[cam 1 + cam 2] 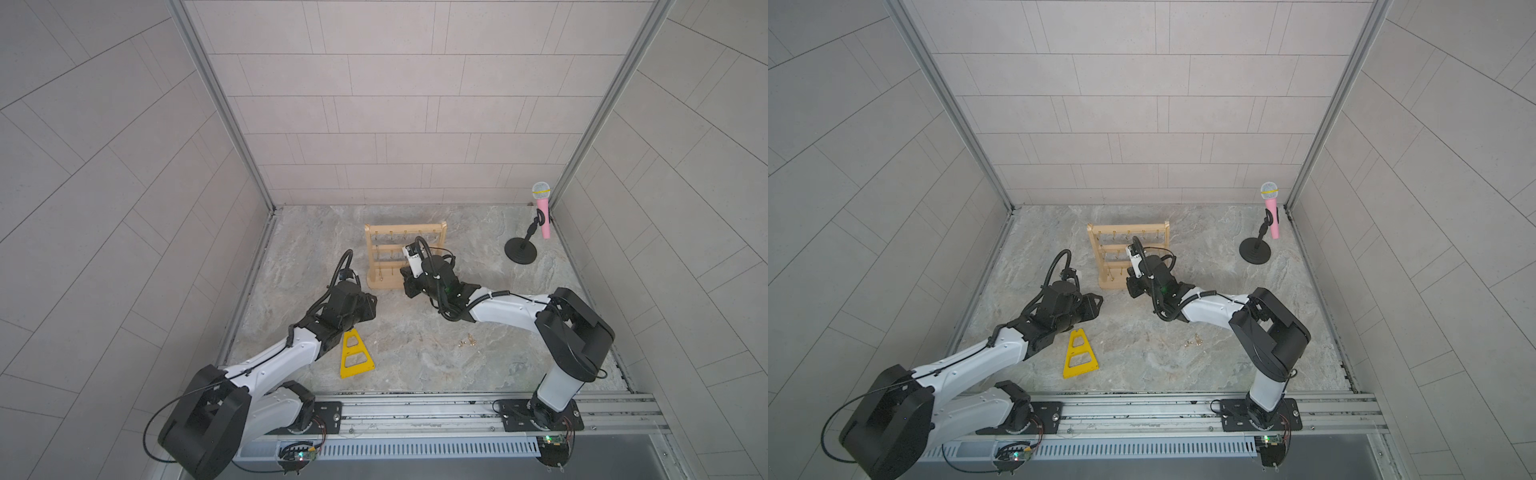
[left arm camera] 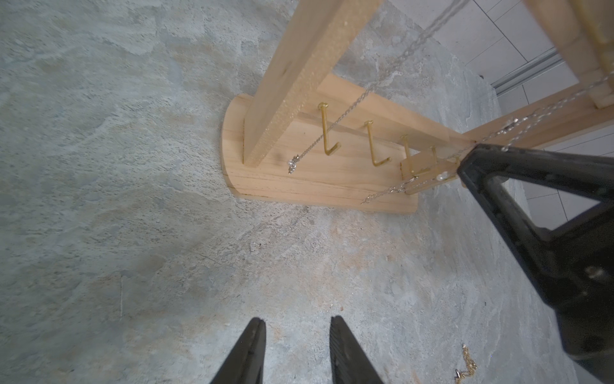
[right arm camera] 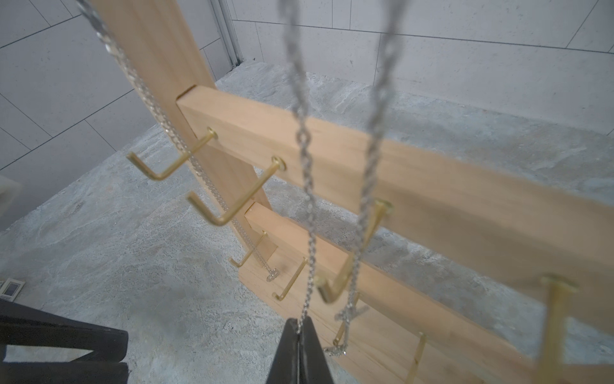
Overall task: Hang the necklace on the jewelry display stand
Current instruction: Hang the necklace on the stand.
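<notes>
Evidently the right gripper (image 3: 300, 327) pinches the necklace (image 3: 307, 186) at its tips, with the jewelry display stand (image 3: 432, 192) just ahead; the left gripper (image 2: 297, 329) stands spread, empty.

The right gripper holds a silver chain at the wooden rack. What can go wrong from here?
The silver necklace, pinched in the shut jaws of the right gripper, runs close past a brass hook on the jewelry display stand; it may snag there. Another pendant chain hangs by the upright, so the two could tangle. A hard pull might tip the stand.
</notes>
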You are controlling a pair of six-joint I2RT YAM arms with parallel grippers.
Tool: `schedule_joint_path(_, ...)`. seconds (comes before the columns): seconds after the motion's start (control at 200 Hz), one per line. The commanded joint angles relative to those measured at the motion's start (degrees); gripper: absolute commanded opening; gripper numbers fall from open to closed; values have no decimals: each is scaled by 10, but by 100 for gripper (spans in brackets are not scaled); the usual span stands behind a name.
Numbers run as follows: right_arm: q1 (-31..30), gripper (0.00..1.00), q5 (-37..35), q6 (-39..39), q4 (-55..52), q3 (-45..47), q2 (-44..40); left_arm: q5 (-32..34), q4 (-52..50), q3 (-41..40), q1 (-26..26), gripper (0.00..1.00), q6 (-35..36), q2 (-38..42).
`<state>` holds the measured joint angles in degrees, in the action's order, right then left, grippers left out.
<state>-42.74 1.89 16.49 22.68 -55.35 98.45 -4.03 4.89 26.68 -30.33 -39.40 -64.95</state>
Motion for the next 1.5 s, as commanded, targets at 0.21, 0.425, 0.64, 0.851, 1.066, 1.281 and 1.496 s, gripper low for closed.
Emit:
schedule_joint_path(0.21, -2, 16, -15, 0, -3, -16, 17, 11, 11, 6, 3, 37, 2, 6)
schedule_joint_path(0.425, -2, 21, -21, -2, -5, -11, 9, 11, 11, 7, 3, 37, 2, 7)
schedule_joint_path(0.64, -3, 26, -19, -6, -13, -6, -10, 4, 11, 9, 3, 37, 3, 5)
schedule_joint_path(0.851, -3, 34, -1, -6, -35, -4, -29, 0, 9, 14, 3, 37, 6, 4)
schedule_joint_path(1.066, -3, 40, 11, 0, -78, 2, -61, -4, 3, 16, 3, 37, 7, 5)
schedule_joint_path(1.281, -3, 40, 7, 3, -98, 31, -105, -7, -5, 21, 3, 37, 13, 3)
schedule_joint_path(1.496, 1, 39, 8, 11, -146, 68, -178, -6, -28, 31, -16, 37, 18, 11)
